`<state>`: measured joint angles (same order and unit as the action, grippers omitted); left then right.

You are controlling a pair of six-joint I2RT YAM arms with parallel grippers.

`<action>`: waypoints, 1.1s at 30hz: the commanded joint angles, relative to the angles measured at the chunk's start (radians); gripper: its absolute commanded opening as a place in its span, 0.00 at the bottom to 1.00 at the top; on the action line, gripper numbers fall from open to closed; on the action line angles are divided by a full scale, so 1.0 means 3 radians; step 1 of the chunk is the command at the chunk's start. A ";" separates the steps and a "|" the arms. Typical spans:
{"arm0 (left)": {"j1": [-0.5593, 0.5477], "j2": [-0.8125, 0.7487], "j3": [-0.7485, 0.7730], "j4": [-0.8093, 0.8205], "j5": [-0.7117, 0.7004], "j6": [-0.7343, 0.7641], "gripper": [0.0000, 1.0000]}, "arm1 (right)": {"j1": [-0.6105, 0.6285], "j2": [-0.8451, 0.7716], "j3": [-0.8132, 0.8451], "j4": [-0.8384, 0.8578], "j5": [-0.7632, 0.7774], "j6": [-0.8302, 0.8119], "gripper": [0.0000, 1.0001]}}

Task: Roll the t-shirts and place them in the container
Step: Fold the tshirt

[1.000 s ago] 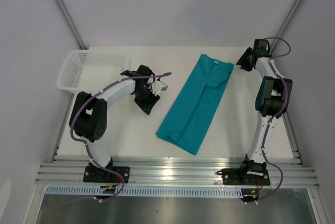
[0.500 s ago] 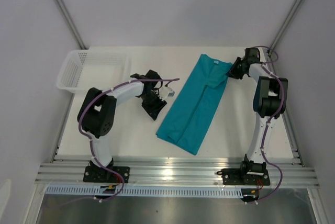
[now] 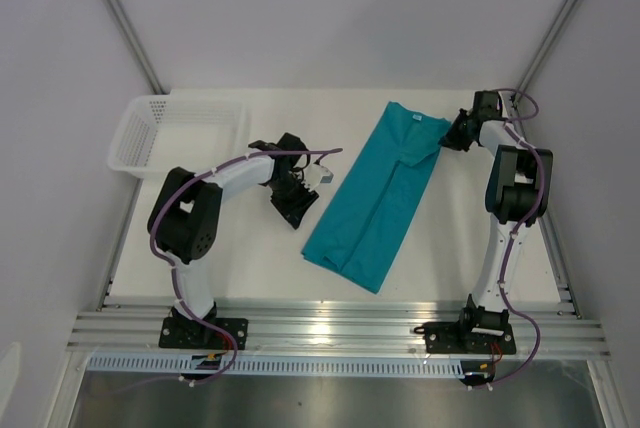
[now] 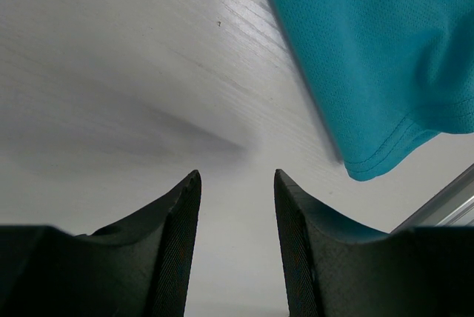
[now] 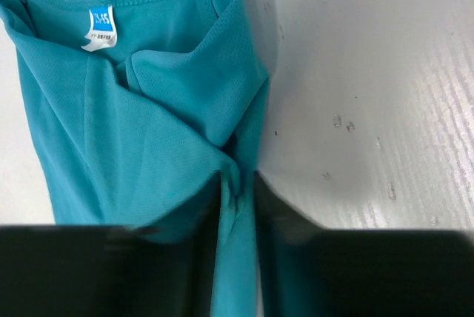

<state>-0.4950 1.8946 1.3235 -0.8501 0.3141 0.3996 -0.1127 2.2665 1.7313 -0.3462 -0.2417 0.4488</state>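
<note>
The white table [image 3: 250,258] fills the top view from the arm bases to the far wall. On it the teal t-shirt [image 3: 380,198] lies flat as 1 long strip, folded lengthwise and set on a diagonal. Its collar end points to the far right and its hem end points to the near middle. The 2 arms stand either side of it. The left arm [image 3: 225,173] bends in from the left, and the right arm [image 3: 515,183] reaches up the right edge and turns back toward the collar. The white mesh basket [image 3: 185,101] sits in the far left corner, well apart from the shirt. The left gripper [image 3: 292,210] hovers low over bare table just beside the shirt's left edge. In its wrist view the 2 fingers stand apart with nothing between them, and the rounded hem corner lies ahead and to the right without touching them. The right gripper [image 3: 448,141] is at the shirt's far right corner, beside the collar. Its wrist view shows the 2 dark fingers drawn close together with a puckered ridge of teal cloth pinched between them (the fabric around the pinch rises in creases). Smallest is the white neck label [image 5: 100,27] with blue print. It lies inside the collar, up and to the left of the pinched fold in that view.
</note>
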 commanded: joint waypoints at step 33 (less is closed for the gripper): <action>0.0213 -0.0553 0.0149 0.0016 -0.0234 -0.0166 0.48 | 0.3014 -0.4185 -0.4221 -0.0140 0.0800 0.1996 0.45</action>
<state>-0.4370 1.7927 1.3518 -0.8612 0.2562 0.3721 0.7364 1.0668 0.5079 -0.4110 -0.1032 0.9047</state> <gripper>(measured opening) 0.482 0.456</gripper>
